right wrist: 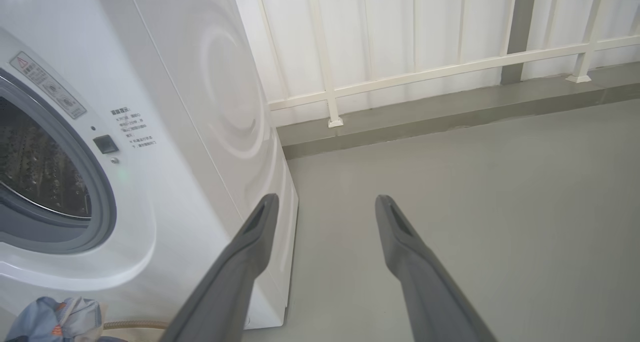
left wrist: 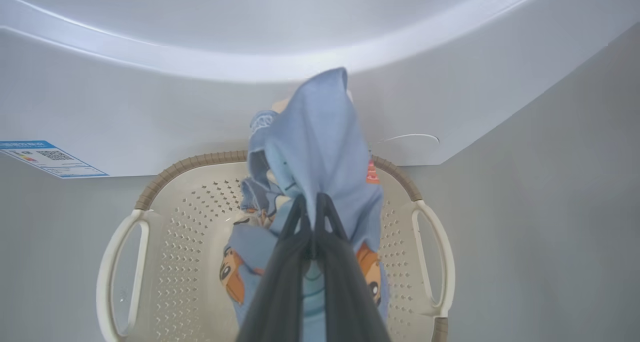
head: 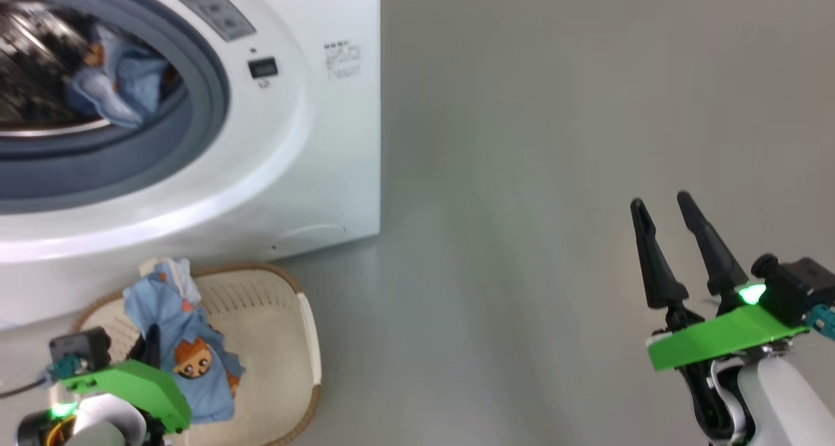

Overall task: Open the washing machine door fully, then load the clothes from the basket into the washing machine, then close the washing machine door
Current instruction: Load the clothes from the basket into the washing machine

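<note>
The washing machine (head: 280,139) stands just beyond the left gripper (left wrist: 312,201), a loaded garment (head: 111,87) in its drum. The basket (head: 310,341) lies beneath that gripper, which clamps a printed garment (left wrist: 320,147). The right gripper (head: 659,200), well apart, gapes empty.

Lt-blue garment (left wrist: 320,147) hangs over basket (left wrist: 175,217) — 2nd garment (head: 117,87), prob., inside washing machine (head: 313,139).
</note>
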You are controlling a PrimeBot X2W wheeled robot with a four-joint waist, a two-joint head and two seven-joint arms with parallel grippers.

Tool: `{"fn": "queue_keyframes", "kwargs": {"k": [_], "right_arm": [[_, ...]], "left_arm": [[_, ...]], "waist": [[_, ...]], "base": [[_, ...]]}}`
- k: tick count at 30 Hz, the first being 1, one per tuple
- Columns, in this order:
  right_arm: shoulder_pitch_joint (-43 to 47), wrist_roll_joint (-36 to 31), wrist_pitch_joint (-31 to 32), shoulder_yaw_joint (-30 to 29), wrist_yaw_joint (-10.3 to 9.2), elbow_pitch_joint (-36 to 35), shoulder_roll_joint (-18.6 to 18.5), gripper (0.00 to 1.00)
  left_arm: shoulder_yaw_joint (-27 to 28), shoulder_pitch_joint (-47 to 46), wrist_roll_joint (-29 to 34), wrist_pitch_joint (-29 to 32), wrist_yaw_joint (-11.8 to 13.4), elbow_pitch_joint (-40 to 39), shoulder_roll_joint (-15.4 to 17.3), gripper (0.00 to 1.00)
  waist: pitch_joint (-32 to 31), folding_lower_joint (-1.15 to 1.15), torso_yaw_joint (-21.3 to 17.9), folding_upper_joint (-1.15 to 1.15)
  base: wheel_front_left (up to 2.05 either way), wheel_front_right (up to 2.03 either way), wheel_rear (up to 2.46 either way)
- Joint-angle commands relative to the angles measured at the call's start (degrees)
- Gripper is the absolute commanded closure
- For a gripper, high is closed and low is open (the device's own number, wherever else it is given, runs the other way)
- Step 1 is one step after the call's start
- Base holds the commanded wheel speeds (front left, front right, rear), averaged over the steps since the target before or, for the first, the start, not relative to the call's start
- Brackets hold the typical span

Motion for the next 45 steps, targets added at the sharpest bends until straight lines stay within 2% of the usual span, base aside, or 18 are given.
{"fn": "queue_keyframes", "kwargs": {"k": [1,15,29,37,45], "right_arm": [[1.71,-0.12,-0.46,0.57,0.32,-0.9,-1.19,0.0],[7.59,0.05,-0.46,-1.06,0.32,-0.82,-3.07,0.0],[10.47,-0.11,-0.46,-2.55,0.32,-1.44,-3.45,0.0],[10.72,-0.31,-0.46,-2.97,0.32,-1.74,-3.51,0.0],[10.54,-0.43,-0.46,-3.1,0.32,-1.96,-3.39,0.0]], "left_arm": [[1.16,2.2,-0.93,-0.81,-0.24,-2.79,1.73,1.0],[2.66,14.78,0.19,-0.86,-0.27,-24.97,-0.03,1.0],[5.92,25.43,3.09,-0.86,-0.02,-46.45,-2.34,1.0],[6.77,29.53,4.29,-0.86,0.28,-53.05,-4.07,1.0],[7.1,29.88,4.28,-0.86,0.22,-55.06,-4.86,1.0]], "waist": [[-5.56,0.01,1.67,0.0],[-12.88,0.01,4.26,0.0],[-15.06,0.01,6.05,0.0],[-14.43,0.01,6.29,0.0],[-13.37,0.01,6.56,0.0]], "base": [[0.0,0.0,0.0],[0.0,0.0,0.0],[0.0,0.0,0.0],[0.0,0.0,0.0],[0.0,0.0,0.0]]}}
